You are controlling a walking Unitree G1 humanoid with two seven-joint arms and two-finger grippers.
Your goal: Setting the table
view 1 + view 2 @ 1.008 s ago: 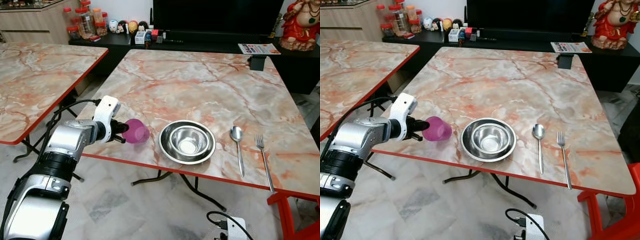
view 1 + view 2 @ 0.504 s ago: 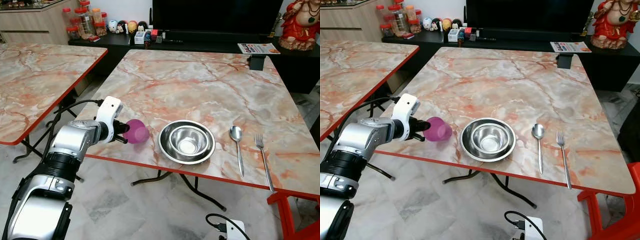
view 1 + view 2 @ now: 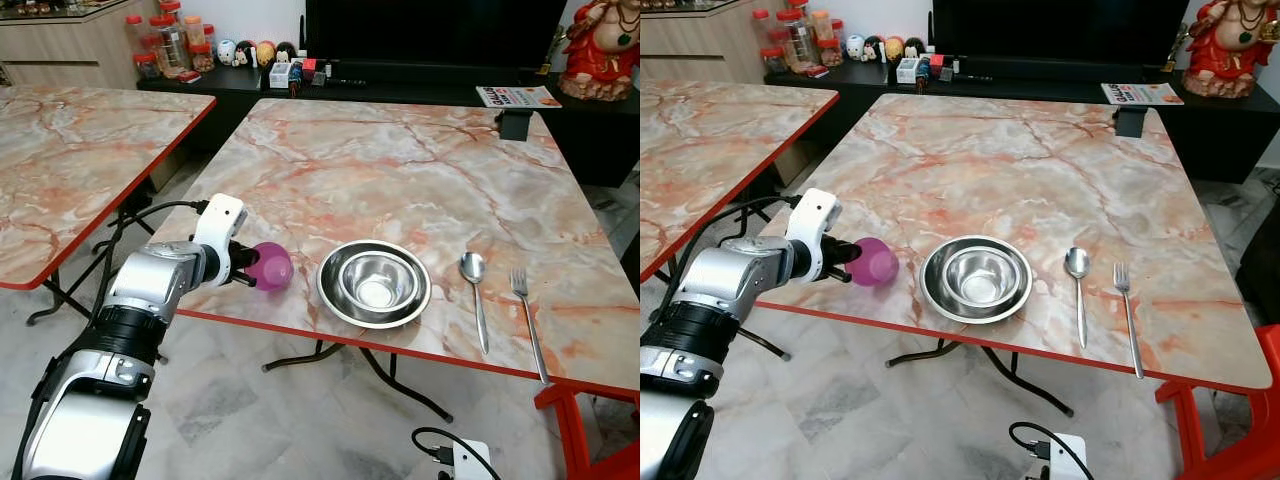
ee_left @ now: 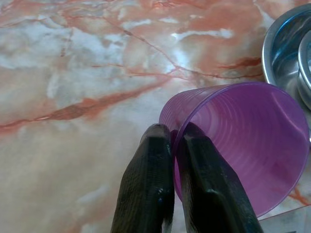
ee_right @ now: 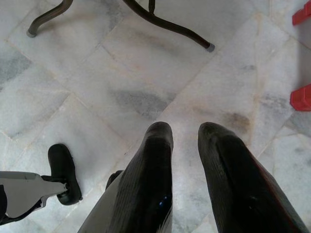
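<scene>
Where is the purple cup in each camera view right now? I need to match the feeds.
Left eye view: purple cup on the table's near edge, left of the steel bowl.
Right eye view: cup again left of the bowl.
Left wrist view: cup tilted, rim pinched by the left gripper.
Right wrist view: floor, no cup.
Shared landmark: the bowl.
</scene>
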